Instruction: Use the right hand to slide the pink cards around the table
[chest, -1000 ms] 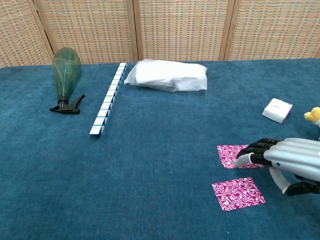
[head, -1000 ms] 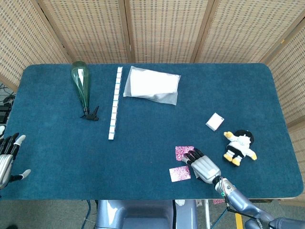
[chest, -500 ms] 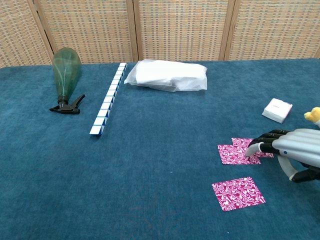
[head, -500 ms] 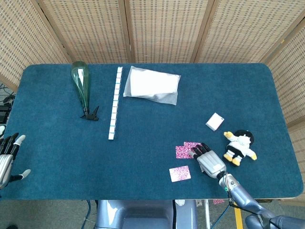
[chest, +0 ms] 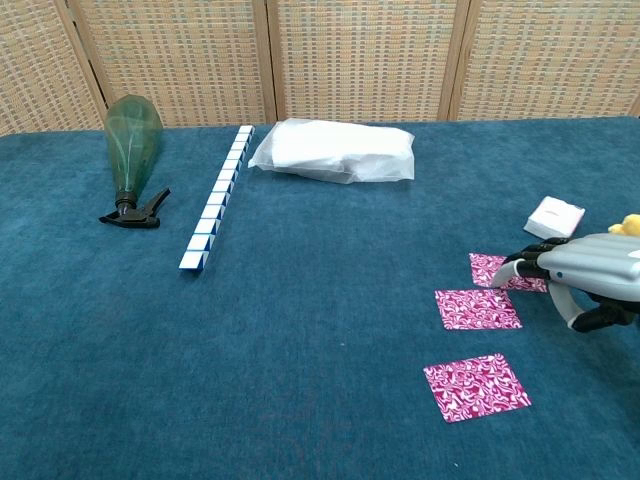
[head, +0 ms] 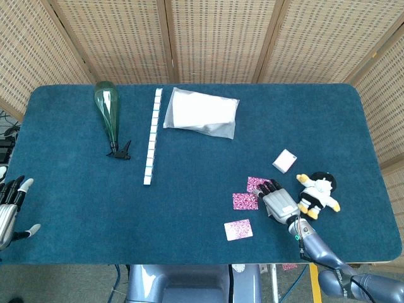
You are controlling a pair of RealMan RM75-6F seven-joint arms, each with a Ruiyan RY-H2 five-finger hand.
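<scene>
Right hand (head: 278, 201): your fingertips press flat on the far card (chest: 492, 268), gripping nothing.
Cards: two more lie beside it, toward the near table (head: 189, 246) edge.
Room: open cloth leftward.
Left hand (head: 9, 211): partly cut off, fingers seemingly spread.

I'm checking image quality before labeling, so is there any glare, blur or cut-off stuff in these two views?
Head view: even light, sharp, no glare; the left robot hand is clipped at the frame edge. Chest view: soft shadows, the pink cards crisp; the right robot hand runs off the right border, and the plush toy is barely inside.
</scene>
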